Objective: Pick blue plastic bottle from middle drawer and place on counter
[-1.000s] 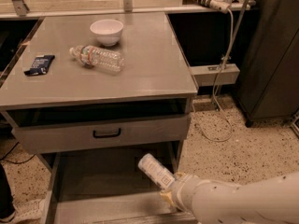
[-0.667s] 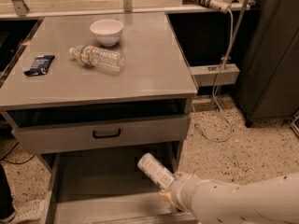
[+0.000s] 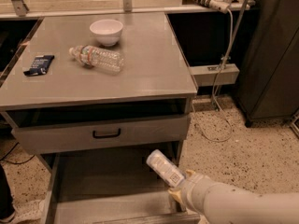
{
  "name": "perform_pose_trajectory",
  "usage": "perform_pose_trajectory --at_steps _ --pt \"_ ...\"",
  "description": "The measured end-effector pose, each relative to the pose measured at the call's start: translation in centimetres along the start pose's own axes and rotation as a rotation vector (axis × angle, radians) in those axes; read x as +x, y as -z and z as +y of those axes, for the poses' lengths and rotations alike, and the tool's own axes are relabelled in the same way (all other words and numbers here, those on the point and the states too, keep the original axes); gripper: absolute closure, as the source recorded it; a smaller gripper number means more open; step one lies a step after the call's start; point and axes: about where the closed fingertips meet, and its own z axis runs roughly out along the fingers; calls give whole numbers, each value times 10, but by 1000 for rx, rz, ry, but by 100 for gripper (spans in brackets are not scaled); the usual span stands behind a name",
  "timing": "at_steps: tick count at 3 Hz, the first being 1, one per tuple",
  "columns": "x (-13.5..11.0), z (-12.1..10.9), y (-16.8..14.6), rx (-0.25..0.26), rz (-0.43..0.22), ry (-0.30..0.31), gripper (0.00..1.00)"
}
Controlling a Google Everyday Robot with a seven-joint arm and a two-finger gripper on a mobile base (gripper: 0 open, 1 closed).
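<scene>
While it hangs over middle drawer (image 3: 107, 181), tool (image 3: 182, 185) clamps blue plastic bottle (image 3: 163, 167)

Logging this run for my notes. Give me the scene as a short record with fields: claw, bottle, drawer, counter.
claw: low right, over the open middle drawer, shut on the cap end of the blue plastic bottle
blue plastic bottle: tilted, base up-left
middle drawer: pulled out
counter: holds white bowl, clear water bottle on its side, dark packet
task step: bottle not yet on counter

arm (image 3: 236, 208): from right | gripper (image 3: 183, 185): low, fingers (image 3: 176, 196) gripping blue plastic bottle (image 3: 163, 167)
</scene>
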Motion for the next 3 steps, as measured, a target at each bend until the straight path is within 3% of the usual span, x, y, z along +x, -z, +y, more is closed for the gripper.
perform_pose_trajectory --at_steps 1,3 --pt "-5 -11 25 42 -34 24 100" --pt "-39 -18 96 119 -130 88 100"
